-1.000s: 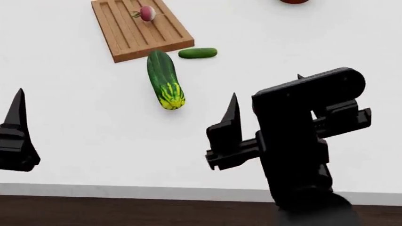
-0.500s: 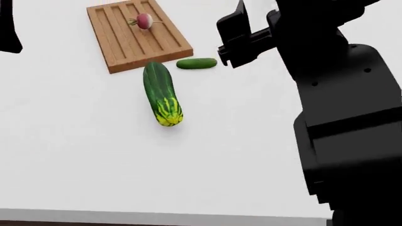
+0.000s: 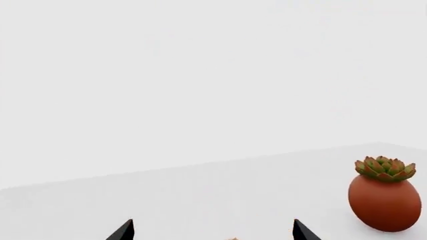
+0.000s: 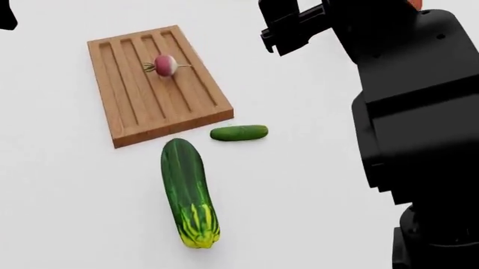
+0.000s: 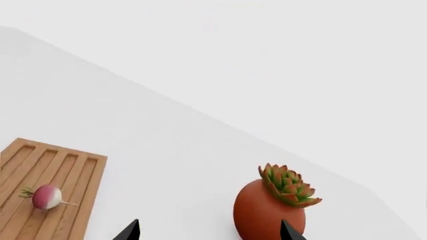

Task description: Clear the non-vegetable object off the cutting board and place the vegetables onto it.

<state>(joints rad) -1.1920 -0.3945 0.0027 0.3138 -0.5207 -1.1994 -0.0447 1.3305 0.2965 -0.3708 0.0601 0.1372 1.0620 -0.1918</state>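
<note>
The cutting board (image 4: 142, 106) lies at the upper left of the head view, with the pink-red radish-like bulb (image 4: 165, 64) resting on its far half. The small green cucumber (image 4: 239, 133) lies just off the board's near right corner. A large dark cucumber (image 4: 188, 192) with a yellow-striped end lies below it on the table. My right gripper (image 5: 209, 232) is open, raised high beyond the board, with board (image 5: 47, 175) and bulb (image 5: 47, 196) in its view. My left gripper (image 3: 212, 235) is open and empty; only a black tip (image 4: 6, 14) shows in the head view.
A red-brown pot with a succulent (image 5: 270, 210) stands on the white table past the board, also seen from the left wrist as the pot (image 3: 385, 200). My bulky right arm (image 4: 411, 112) fills the right side of the head view.
Both arms rose toward the top of the head view. The view shifted, so the board and both cucumbers now sit lower and look larger. Nothing was grasped.
</note>
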